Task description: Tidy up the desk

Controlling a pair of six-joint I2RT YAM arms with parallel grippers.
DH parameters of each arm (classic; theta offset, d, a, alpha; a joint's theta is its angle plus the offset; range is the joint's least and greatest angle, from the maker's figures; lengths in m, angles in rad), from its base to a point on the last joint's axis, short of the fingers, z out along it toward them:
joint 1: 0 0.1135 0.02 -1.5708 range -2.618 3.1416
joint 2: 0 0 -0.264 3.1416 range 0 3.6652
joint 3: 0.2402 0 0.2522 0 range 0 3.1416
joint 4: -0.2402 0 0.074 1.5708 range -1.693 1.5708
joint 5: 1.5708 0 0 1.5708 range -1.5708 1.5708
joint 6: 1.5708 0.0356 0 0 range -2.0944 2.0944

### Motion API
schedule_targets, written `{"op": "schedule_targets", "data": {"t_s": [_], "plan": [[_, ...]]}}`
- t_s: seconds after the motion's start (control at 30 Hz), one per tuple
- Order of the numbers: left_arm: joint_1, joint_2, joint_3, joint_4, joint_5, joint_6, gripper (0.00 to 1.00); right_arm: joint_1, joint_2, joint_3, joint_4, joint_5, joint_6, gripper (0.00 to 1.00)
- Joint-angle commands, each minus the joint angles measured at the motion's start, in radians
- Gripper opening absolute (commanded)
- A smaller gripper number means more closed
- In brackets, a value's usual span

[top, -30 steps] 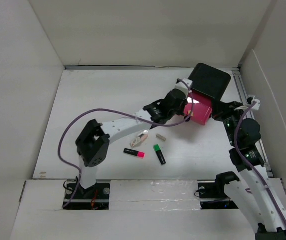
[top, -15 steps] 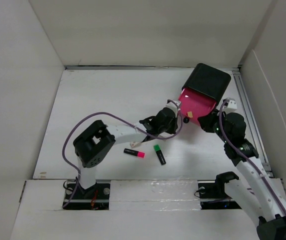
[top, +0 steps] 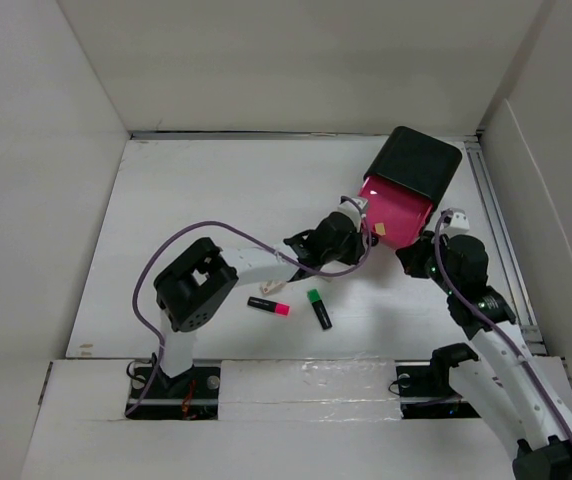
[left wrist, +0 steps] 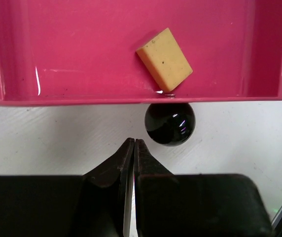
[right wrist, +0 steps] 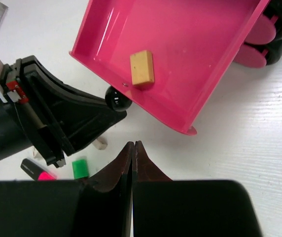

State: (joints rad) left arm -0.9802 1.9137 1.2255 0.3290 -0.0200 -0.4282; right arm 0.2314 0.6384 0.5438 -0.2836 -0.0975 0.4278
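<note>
Sorting step: eraser [left wrist: 164,59] in open pink drawer [top: 394,210], far right of counter [top: 196,200]
Loose pink highlighter [top: 268,306] mid-counter, likely next pick, needs an opened grip; left fingers [left wrist: 123,159] closed, empty, just short of drawer knob [left wrist: 170,123]; right fingers [right wrist: 124,163] closed, empty, nearby

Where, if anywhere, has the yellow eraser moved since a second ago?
Nowhere. The eraser was already in the pink drawer.

Bright, even light from above. Soft, faint shadows on the desk [top: 196,180]. White glare streaks on the pink drawer [left wrist: 82,49]; black knob [left wrist: 170,123] mirrors highlights. Focus sharp.
</note>
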Motion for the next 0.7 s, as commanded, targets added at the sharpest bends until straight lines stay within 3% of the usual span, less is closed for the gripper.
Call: {"op": "schedule_targets", "data": {"t_s": [0.0,0.27,0.3,0.33,0.37,0.4,0.5,0.67], "plan": [[-0.005,-0.084,-0.027,0.033,-0.012,-0.003,0.00,0.009,-0.009,-0.002,0.029,-0.041,-0.023,0.00],[-0.026,-0.139,-0.107,-0.048,-0.138,-0.023,0.00,0.009,-0.042,0.038,0.030,-0.031,-0.037,0.00],[-0.026,-0.151,-0.121,-0.057,-0.158,-0.043,0.04,0.009,-0.045,0.035,0.035,-0.033,-0.035,0.02],[-0.026,-0.191,-0.170,-0.074,-0.216,-0.062,0.20,0.009,-0.046,0.025,0.052,-0.036,-0.028,0.10],[-0.026,-0.202,-0.170,-0.074,-0.216,-0.072,0.20,0.009,-0.046,0.025,0.052,-0.036,-0.027,0.10],[-0.026,-0.214,-0.191,-0.082,-0.251,-0.083,0.29,0.009,-0.045,0.025,0.057,-0.038,-0.026,0.12],[-0.026,-0.245,-0.222,-0.136,-0.313,-0.125,0.42,0.009,-0.036,0.030,0.060,-0.048,-0.034,0.21],[-0.026,-0.239,-0.251,-0.208,-0.362,-0.196,0.46,0.019,-0.032,0.028,0.066,-0.061,-0.037,0.28]]}}
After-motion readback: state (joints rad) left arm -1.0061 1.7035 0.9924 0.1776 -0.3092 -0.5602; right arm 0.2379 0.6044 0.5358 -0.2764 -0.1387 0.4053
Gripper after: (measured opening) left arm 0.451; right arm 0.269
